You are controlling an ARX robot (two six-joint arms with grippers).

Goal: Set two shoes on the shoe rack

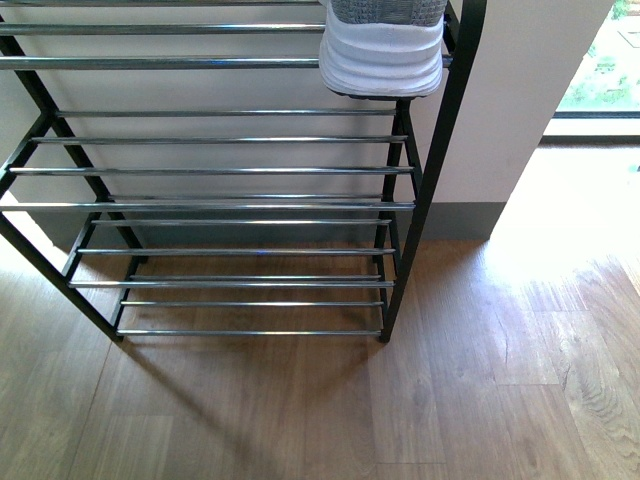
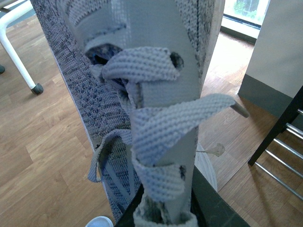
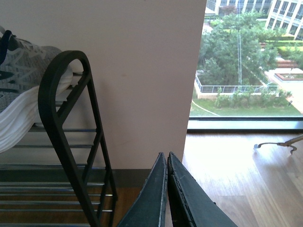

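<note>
Grey knit sneaker (image 1: pixel 383 50) sits on the top shelf of the shoe rack (image 1: pixel 230 205), at its right end. The right gripper (image 3: pixel 167 189) is pressed together, empty, just beside that end. The left gripper (image 2: pixel 165 212) seems to pinch the other sneaker (image 2: pixel 156 94), near the rack.

The front view's top edge cuts off the racked sneaker (image 1: pixel 383 55), leaving only a white sole end and some grey knit. The held sneaker (image 2: pixel 156 94) overruns its frame and hides most of the left gripper (image 2: pixel 170 213).
</note>
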